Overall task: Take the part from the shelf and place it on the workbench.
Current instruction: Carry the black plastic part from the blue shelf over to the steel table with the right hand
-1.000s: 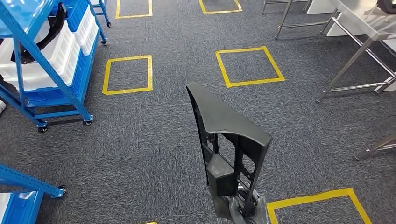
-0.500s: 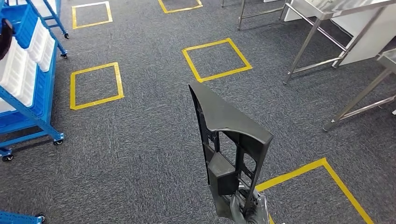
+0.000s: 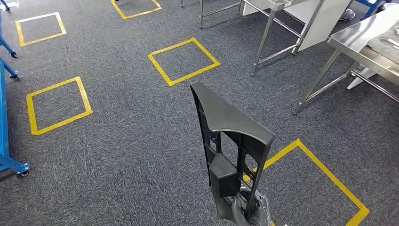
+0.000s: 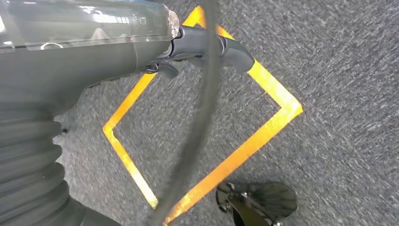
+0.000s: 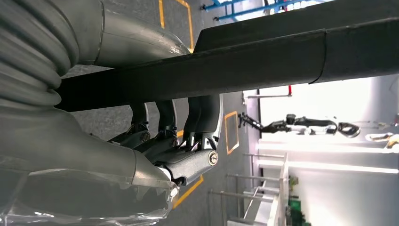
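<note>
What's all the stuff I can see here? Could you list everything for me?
Part: one, black plastic frame, upright in the middle, carried.
Tape squares: several, yellow, outlined on the floor.
Carpet: grey, underfoot everywhere.
Workbench: one, steel, far right.
Steel tables: at least one more, behind, top middle.
Shelf frame: blue, on castors, at the left edge.
Right hand: grey, grips the part from below.
Left hand: grey, over a tape square, fingers open, holding nothing visible.
</note>
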Controlling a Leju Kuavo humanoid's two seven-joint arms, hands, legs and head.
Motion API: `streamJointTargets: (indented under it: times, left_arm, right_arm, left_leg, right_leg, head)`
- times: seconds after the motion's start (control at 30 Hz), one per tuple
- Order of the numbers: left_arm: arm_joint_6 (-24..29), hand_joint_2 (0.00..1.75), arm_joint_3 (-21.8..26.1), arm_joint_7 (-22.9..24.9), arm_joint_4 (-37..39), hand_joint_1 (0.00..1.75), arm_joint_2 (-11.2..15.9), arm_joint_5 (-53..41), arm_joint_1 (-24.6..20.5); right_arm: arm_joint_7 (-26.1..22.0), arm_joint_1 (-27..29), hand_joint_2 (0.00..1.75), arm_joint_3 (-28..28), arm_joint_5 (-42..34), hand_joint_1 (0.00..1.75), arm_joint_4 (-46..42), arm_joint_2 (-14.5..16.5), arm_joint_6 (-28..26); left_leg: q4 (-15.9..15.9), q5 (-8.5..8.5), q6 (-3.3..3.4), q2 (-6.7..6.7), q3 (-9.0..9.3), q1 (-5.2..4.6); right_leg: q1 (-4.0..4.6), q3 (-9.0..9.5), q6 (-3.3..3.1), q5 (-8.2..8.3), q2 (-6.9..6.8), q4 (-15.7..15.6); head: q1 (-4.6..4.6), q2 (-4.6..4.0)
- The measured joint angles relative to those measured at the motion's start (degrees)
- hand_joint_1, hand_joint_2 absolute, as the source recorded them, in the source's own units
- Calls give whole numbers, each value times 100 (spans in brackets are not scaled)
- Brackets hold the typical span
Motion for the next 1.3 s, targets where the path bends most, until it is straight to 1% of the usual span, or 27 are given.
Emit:
streamJointTargets:
  times: [0.03,0.1,0.17,0.2,0.23,0.27,0.33,0.4,0.47,0.5,0.57,0.63,0.67,0.7,0.73,0.8,0.83,0.9,0.93,0.97,1.0,1.07,1.13,1.2,1.23,1.27,1.3]
  left_arm:
    - [1,175,0,-1,0,0,-8,-3,-4]
    - [2,175,1,-3,0,0,-14,-8,8]
    - [2,175,2,-3,0,0,-14,-10,25]
    - [2,175,2,-2,0,0,-15,-10,26]
    - [2,175,1,-2,0,0,-16,-11,21]
    - [2,175,1,-2,0,0,-20,-11,14]
    - [2,175,0,-2,0,0,-30,-13,7]
    - [2,175,0,-4,0,0,-37,-13,1]
    - [2,175,0,-5,0,0,-39,-13,-16]
    - [2,175,0,-6,0,0,-40,-13,-26]
    - [0,175,0,-10,0,0,-46,-14,-42]
    - [-2,175,0,-9,0,0,-50,-15,-28]
    - [-2,175,0,-5,0,0,-49,-15,-14]
    - [-2,175,0,1,0,0,-48,-15,1]
    - [-2,175,0,4,0,0,-48,-15,9]
    - [-2,175,0,6,0,0,-47,-15,7]
    - [-2,175,0,6,0,0,-47,-15,2]
    - [-2,175,0,7,0,0,-48,-14,3]
    - [-3,175,0,8,0,0,-49,-14,8]
    - [-3,175,0,9,0,0,-49,-13,15]
    - [-4,175,0,11,0,0,-49,-13,18]
    - [-9,175,0,6,0,0,-49,-13,15]
    - [-15,175,0,-3,0,0,-49,-11,18]
    - [-25,175,0,-11,0,0,-47,-8,30]
    - [-29,175,0,-14,0,0,-46,-7,28]
    - [-35,175,0,-17,0,0,-46,-5,21]
    - [-39,175,0,-18,0,0,-46,-3,12]
  right_arm:
    - [17,2,175,-1,20,175,-6,12,5]
    - [59,-13,175,-2,78,175,-19,38,27]
    - [82,-22,175,-6,110,175,-22,43,57]
    - [85,-17,175,-11,113,175,-21,40,68]
    - [86,-13,175,-17,111,175,-19,38,76]
    - [85,-10,175,-23,109,175,-17,37,80]
    - [78,-16,175,-29,95,175,-18,39,81]
    - [69,-21,175,-34,96,175,-26,53,90]
    - [80,-16,175,-42,124,175,-35,79,96]
    - [89,-8,175,-46,141,175,-39,96,95]
    - [102,-12,175,-53,165,175,-48,137,94]
    - [110,-26,175,-56,186,175,-49,178,93]
    - [114,-27,175,-57,192,175,-48,192,92]
    - [116,-23,175,-59,194,175,-47,198,92]
    - [118,-21,175,-62,197,175,-46,201,92]
    - [120,-18,175,-71,204,175,-45,211,92]
    - [120,-19,175,-75,209,175,-45,219,92]
    - [124,-24,175,-80,219,175,-45,232,91]
    - [126,-23,175,-82,225,175,-45,235,91]
    - [128,-18,175,-83,232,175,-45,237,89]
    - [129,-7,175,-84,239,175,-45,238,85]
    - [133,3,175,-87,258,175,-45,238,77]
    - [141,-7,175,-89,288,175,-45,239,75]
    - [152,-8,175,-90,315,175,-44,240,76]
    - [159,-3,175,-90,324,175,-44,240,74]
    - [163,1,175,-90,330,175,-43,240,71]
    - [167,2,175,-90,335,175,-44,240,67]
  left_leg:
    - [-31,22,43,78,11,10]
    - [-64,37,98,242,18,6]
    - [-61,23,116,424,16,-11]
    - [-57,12,114,510,18,-14]
    - [-53,-1,106,589,26,-15]
    - [-49,-18,93,662,42,-15]
    - [-42,-61,46,791,91,-30]
    - [-42,-98,-11,909,134,-53]
    - [-64,-123,-71,1036,184,-62]
    - [-55,-154,-105,1021,209,-53]
    - [225,-359,-157,749,119,-29]
    - [924,-703,-179,417,-210,-11]
    - [1276,-823,-186,358,-392,-8]
    - [1484,-841,-191,335,-516,-8]
    - [1505,-752,-194,326,-558,-7]
    - [951,-311,-189,231,-374,7]
    - [629,-151,-178,64,-250,24]
    - [181,-40,-142,-236,-85,50]
    - [133,-75,-116,-298,-69,46]
    - [94,-71,-89,-249,-59,33]
    - [88,-53,-51,-168,-58,32]
    - [40,-21,27,-11,-37,39]
    - [13,-13,81,163,-25,24]
    - [13,-24,102,361,-26,-1]
    - [13,-32,103,455,-22,-8]
    - [13,-41,99,541,-13,-13]
    - [13,-52,92,621,4,-17]
  right_leg:
    - [7,-60,25,-84,-145,118]
    - [9,-320,64,-411,-524,667]
    - [-21,-630,99,-684,-670,1307]
    - [-34,-685,113,-684,-698,1428]
    - [-44,-627,120,-578,-724,1334]
    - [-48,-464,117,-400,-776,1043]
    - [-9,-56,72,-121,-1053,295]
    - [54,117,8,-67,-1216,-55]
    - [70,117,-50,-61,-1086,-81]
    - [56,133,-80,-49,-1015,-110]
    - [13,172,-151,-17,-877,-172]
    - [7,176,-191,-8,-732,-183]
    - [11,175,-198,-8,-645,-178]
    - [15,177,-201,-11,-555,-169]
    - [16,178,-200,-15,-466,-156]
    - [9,175,-177,-35,-291,-108]
    - [2,160,-157,-47,-217,-82]
    - [-7,88,-89,-51,-68,-19]
    - [-15,46,-47,-35,9,-11]
    - [-24,13,-1,-13,89,-10]
    - [-39,-8,39,-6,79,3]
    - [-24,-113,99,-124,-196,204]
    - [-9,-421,137,-451,-565,818]
    - [-21,-735,154,-676,-686,1428]
    - [-26,-757,152,-634,-708,1475]
    - [-27,-663,141,-499,-736,1309]
    - [-18,-458,114,-307,-800,952]
  head:
    - [1,0]
    - [2,0]
    - [2,0]
    - [1,0]
    - [1,0]
    - [2,0]
    - [2,0]
    - [1,0]
    - [0,0]
    - [1,0]
    - [0,0]
    - [0,0]
    - [1,0]
    - [1,0]
    - [1,0]
    - [1,0]
    - [1,0]
    - [1,0]
    - [1,0]
    - [1,0]
    - [0,0]
    - [1,0]
    - [2,0]
    - [1,0]
    - [2,0]
    - [2,0]
    - [2,0]
